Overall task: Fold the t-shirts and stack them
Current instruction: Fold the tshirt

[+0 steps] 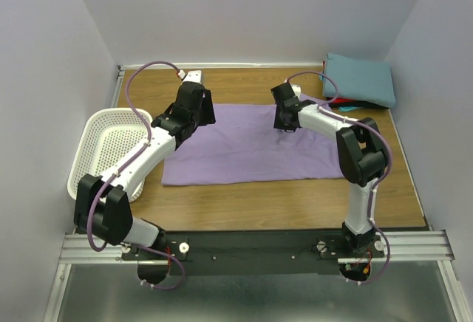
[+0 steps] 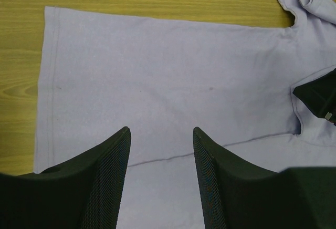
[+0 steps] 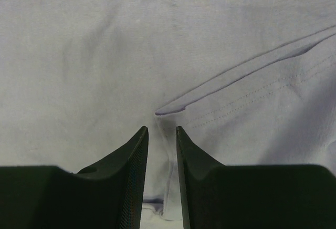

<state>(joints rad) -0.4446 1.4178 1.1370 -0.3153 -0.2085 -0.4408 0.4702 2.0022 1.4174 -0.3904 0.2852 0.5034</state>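
The lavender t-shirt (image 1: 244, 148) lies spread flat on the table's middle. My left gripper (image 1: 194, 115) hovers over its left part, jaws half open and empty; in the left wrist view the gripper (image 2: 161, 132) is above the cloth (image 2: 168, 71). My right gripper (image 1: 285, 124) is down on the shirt's upper right part. In the right wrist view the gripper (image 3: 162, 130) has its jaws nearly closed, with an edge of the shirt (image 3: 105, 55) between them, not yet pinched, next to a folded sleeve hem. The folded teal t-shirt (image 1: 360, 78) lies on the folded red one (image 1: 346, 105) at the back right.
A white perforated basket (image 1: 92, 134) stands at the left table edge, beside my left arm. The right gripper's black body (image 2: 317, 100) shows at the right of the left wrist view. Bare wood runs along the table's front and back.
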